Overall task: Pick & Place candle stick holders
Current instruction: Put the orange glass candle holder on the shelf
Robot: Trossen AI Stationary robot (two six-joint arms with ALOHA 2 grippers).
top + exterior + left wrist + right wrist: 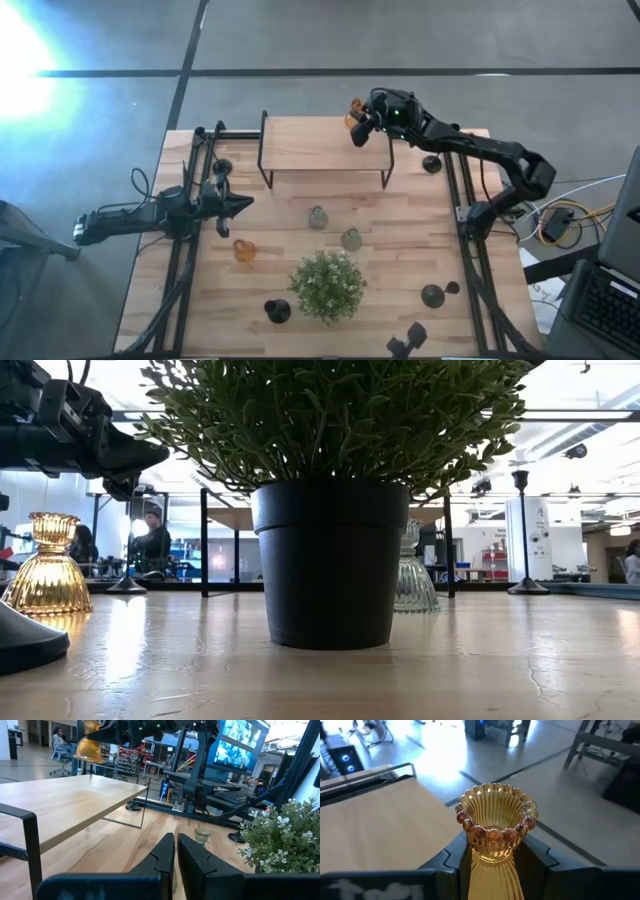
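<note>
My right gripper (358, 126) is shut on an orange ribbed glass vase (495, 825) in the air over the far right corner of the raised wooden shelf (325, 145). Black candle stick holders stand on the table: one right of the shelf (432, 163), one near the front (277, 311). The low view shows one on the right, with a thin stem (521, 530). My left gripper (245, 205) is shut, holds nothing and points level over the table's left side. My right gripper pinches the vase's narrow neck (492, 857), just under its beaded rim, between its two fingers. They come from the table's right side, nearly level. The vase stands upright, mouth up, lifted clear above the shelf (90, 780).
A potted green plant (326, 284) stands at the front middle. A second orange vase (244, 250) and two grey-green glass vases (318, 217) (351, 239) stand on the table between shelf and plant. Black frame rails (466, 215) run along both sides.
</note>
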